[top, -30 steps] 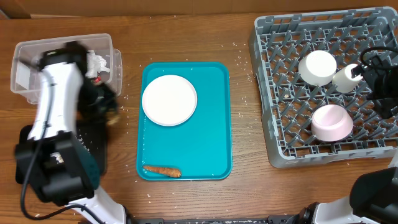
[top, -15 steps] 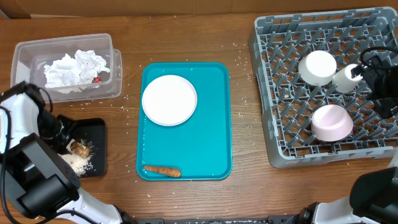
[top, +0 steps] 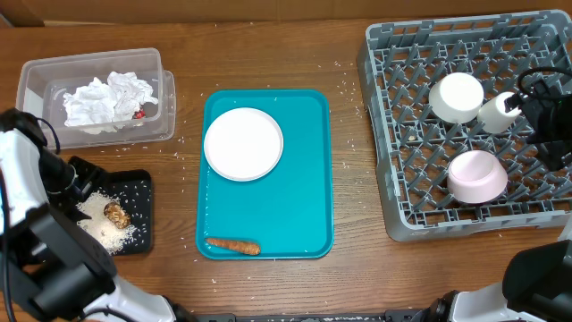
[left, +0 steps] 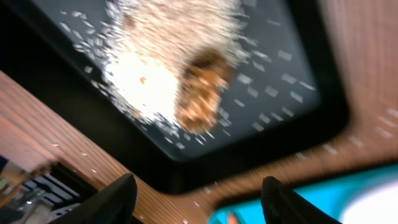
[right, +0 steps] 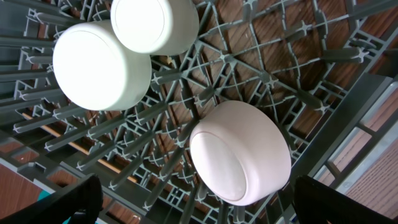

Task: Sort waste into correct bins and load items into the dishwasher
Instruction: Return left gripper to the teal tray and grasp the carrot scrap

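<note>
The black tray bin [top: 138, 183] holds a heap of white rice [top: 105, 233] and a brown crumbly chunk [top: 114, 213]. My left gripper [top: 82, 175] hovers over it, open and holding nothing. In the left wrist view the left gripper [left: 199, 186] looks down on the chunk [left: 202, 93] and the rice [left: 146, 78]. The clear tub [top: 36, 76] contains crumpled tissue [top: 107, 98] and a red wrapper [top: 138, 114]. A carrot piece [top: 232, 245] and the plate [top: 243, 143] lie on the teal tray. My right gripper [right: 205, 211] is open over the pink bowl [right: 239, 152] in the dish rack [top: 402, 179].
The teal tray [top: 295, 206] sits mid-table. A white bowl [top: 456, 97] and a small cup [top: 498, 112] stand upside down in the rack beside the pink bowl [top: 476, 175]. Stray rice grains [top: 350, 136] dot the wood between tray and rack. The right arm [top: 547, 116] hangs over the rack's right side.
My left arm swung from over the clear tub down to over the black tray, and its jaws widened. The chunk and rice now lie uncovered on the black tray. The right arm stayed still.
</note>
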`<state>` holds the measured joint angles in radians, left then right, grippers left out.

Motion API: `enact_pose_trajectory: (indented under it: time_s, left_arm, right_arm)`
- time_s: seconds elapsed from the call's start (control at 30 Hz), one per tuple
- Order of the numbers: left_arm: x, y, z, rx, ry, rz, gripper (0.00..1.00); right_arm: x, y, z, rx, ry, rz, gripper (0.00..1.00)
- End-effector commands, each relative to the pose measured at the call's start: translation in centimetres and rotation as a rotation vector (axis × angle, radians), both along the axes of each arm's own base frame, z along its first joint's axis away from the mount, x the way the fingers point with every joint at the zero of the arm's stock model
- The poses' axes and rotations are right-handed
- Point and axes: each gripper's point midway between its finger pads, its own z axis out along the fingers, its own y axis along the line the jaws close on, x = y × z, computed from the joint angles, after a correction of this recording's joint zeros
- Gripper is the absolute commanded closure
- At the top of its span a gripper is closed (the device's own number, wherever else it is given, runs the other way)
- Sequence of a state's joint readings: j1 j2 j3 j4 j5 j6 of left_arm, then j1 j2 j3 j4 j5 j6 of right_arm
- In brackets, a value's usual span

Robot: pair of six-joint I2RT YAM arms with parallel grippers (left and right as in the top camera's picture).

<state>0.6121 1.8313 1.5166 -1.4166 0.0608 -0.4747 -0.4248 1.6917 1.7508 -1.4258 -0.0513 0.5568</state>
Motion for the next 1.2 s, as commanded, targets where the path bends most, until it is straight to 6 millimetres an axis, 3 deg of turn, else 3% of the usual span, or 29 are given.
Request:
enact_pose_trajectory:
  time_s: [0.0,0.1,0.23,0.4,0.53,0.73,0.93,1.17]
  left_arm:
    - [1.3,-3.7,5.6,-0.043,-0.201,-0.102,0.33]
    - [-0.3,-7.2,6.6,-0.077,-0.158,-0.155,0.33]
    - [-2.9,-11.9,6.2,-0.127,-0.044,-0.183,0.33]
    - [-5.8,-17.6,2.5,-0.112,0.106,-0.101,0.32]
    - [-6.0,-20.3,-0.6,-0.077,0.123,-0.055,0.32]
    - [-4.1,-25.2,-4.5,-0.059,0.004,-0.05,0.26]
    - [-4.4,-27.8,-6.3,0.028,-0.027,0.015,0.23]
    - [-5.4,-28.7,-6.8,0.086,-0.019,0.052,0.23]
  right_arm:
    - [0.4,-0.3,0.7,-0.015,-0.021,-0.007,0.0]
    - [0.4,-0.3,0.7,-0.015,-0.021,-0.007,0.0]
    - [0.4,-0.3,0.7,-0.015,-0.021,-0.007,0.0]
    - [0.4,-0.3,0.7,-0.015,-0.021,-0.007,0.0]
    - [0.4,-0.3,0.7,-0.015,-0.021,-0.007,0.0]
    - [0.4,-0.3,0.7,-0.015,-0.021,-0.007,0.0]
    - [0.4,-0.3,0.7,-0.015,-0.021,-0.007,0.0]
    - [0.4,-0.3,0.7,-0.015,-0.021,-0.007,0.0]
